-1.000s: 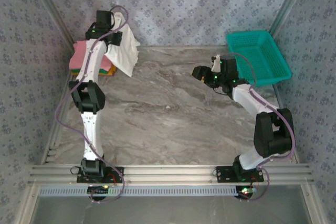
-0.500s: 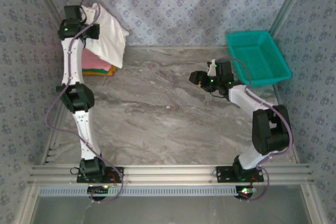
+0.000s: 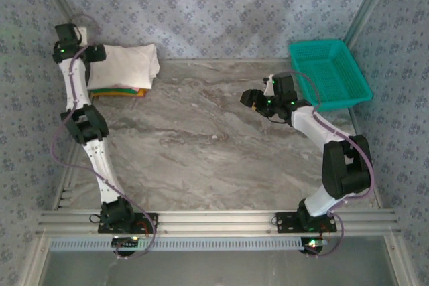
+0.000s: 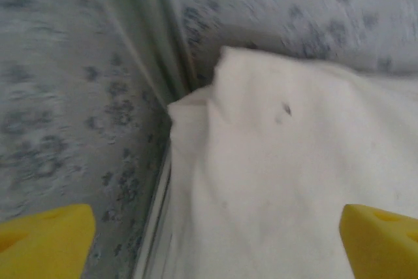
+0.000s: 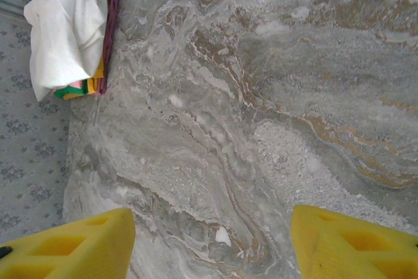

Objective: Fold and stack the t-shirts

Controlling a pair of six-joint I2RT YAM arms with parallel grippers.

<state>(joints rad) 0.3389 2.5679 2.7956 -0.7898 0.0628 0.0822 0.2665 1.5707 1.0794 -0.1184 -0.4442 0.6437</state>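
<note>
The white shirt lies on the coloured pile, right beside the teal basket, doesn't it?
Not beside it. The white shirt lies on the coloured pile at the far left; the teal basket sits at the far right, as the top view shows.

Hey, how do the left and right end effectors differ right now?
The left end effector sits at the far left corner, right by the white t-shirt lying on the folded coloured shirts; the right end effector hovers over bare marble table beside the teal basket. The left arm is stretched long; the right arm is folded at its elbow. Both are yellow-tipped, jaws open, holding nothing.
</note>
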